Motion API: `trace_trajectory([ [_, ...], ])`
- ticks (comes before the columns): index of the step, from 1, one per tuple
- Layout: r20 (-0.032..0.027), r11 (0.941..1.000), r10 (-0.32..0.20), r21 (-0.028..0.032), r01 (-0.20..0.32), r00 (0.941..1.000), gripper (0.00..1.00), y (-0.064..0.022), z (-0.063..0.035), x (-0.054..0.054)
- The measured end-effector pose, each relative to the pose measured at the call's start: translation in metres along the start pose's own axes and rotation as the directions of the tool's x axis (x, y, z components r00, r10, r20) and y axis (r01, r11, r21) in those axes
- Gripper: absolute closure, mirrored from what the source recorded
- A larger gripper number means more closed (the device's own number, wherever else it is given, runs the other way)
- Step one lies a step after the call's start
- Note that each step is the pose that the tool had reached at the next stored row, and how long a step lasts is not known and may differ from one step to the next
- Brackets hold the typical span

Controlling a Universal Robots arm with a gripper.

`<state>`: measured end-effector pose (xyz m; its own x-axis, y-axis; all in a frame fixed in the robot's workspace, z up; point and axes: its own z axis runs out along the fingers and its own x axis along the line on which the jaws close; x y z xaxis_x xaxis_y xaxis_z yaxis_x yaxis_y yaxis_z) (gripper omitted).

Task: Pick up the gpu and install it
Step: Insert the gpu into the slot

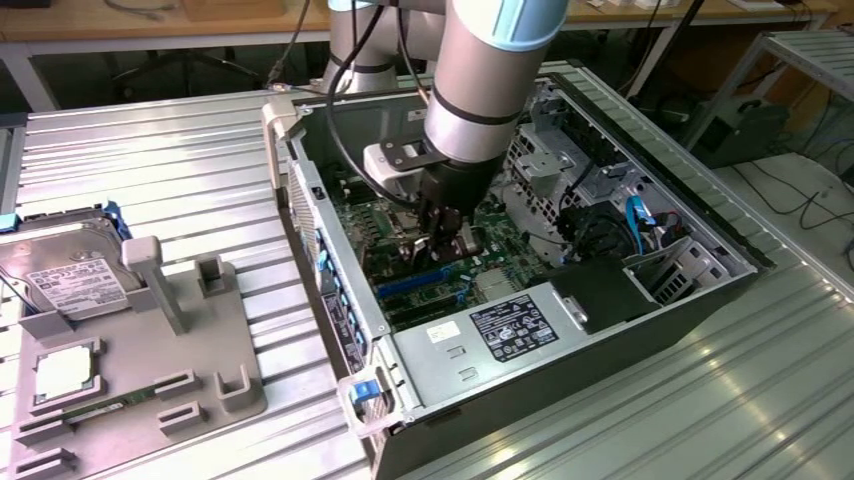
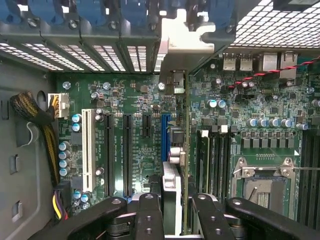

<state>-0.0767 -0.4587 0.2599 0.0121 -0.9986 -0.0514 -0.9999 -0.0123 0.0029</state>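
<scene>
Fingers: mine (image 2: 176,200) are clamped on the gpu (image 2: 171,180), one black finger (image 2: 150,215) on each face of the card.
Fingers, exterior view: they (image 1: 445,238) hang straight down from my arm (image 1: 487,70), deep inside the open computer case (image 1: 320,230).
Gpu: held on edge between my fingers, running straight ahead of them towards the case's rear wall.
Gpu bracket: the silver end (image 2: 180,50) is at the far tip of the card, up against the rear wall and beside the blue slot clips (image 2: 75,15).
Blue slot: this long connector (image 2: 165,135) lies just below and alongside the card's lower edge. I cannot tell whether the card is seated in it.
Motherboard: the green board (image 2: 130,100) spreads under my fingers. A white slot (image 2: 88,145) and black slots (image 2: 108,150) lie to one side of the card, and a processor socket (image 2: 262,185) to the other.
Power supply: the silver box with a label (image 1: 501,330) sits inside the case, near my fingers.
Tabletop: ridged metal (image 1: 160,150) carries the case.
Fixture: a grey holder (image 1: 200,370) stands well apart from my fingers, outside the case.
Hard drive: the silver drive with a white label (image 1: 67,280) rests on the fixture, well apart from my fingers.
</scene>
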Motion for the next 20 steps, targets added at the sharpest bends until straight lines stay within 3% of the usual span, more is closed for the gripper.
trace_trajectory([
  [4, -0.0029, 1.0000, 0.000, -0.0001, 0.000, 1.0000, 0.72, 0.0000, 0.0018, 0.0015],
  [7, -0.0197, 1.0000, 0.000, -0.0003, 0.000, 0.9998, 0.72, 0.0000, 0.0034, 0.0015],
  [9, -0.0232, 1.0000, 0.000, -0.0004, 0.000, 0.9997, 0.72, 0.0002, 0.0037, 0.0016],
  [20, -0.0232, 1.0000, 0.000, -0.0003, 0.000, 0.9997, 0.72, 0.0052, 0.0053, 0.0001],
])
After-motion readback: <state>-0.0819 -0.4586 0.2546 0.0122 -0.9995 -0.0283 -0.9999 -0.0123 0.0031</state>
